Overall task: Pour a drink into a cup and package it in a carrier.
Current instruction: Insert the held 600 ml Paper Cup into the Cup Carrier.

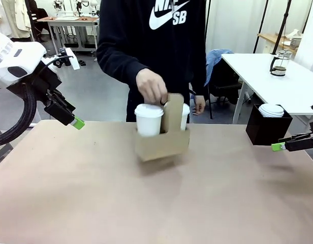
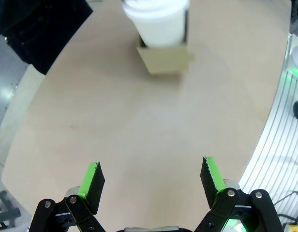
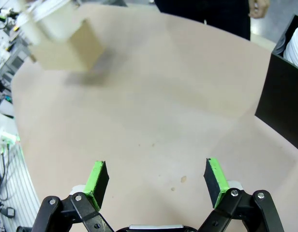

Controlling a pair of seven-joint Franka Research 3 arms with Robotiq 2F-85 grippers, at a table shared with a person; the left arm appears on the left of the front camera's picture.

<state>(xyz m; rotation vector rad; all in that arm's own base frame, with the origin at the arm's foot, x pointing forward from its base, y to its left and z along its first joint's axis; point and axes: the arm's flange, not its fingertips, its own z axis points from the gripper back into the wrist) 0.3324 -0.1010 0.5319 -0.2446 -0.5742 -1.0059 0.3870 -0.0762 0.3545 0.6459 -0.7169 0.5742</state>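
The work table (image 1: 95, 193) has a plain tan top that fills the lower half of the front view. Beyond it the floor (image 1: 90, 94) is smooth pale grey, evenly lit. At two o'clock stands a white table (image 1: 278, 89) on white legs, with a glass press jug (image 1: 279, 63) near its far side. Behind that table, pale curtains (image 1: 238, 23) hang as the back wall. A chair with a blue cloth (image 1: 217, 56) over it sits at one o'clock. At eleven o'clock, far off, is a wood-topped bench (image 1: 65, 21) carrying equipment.
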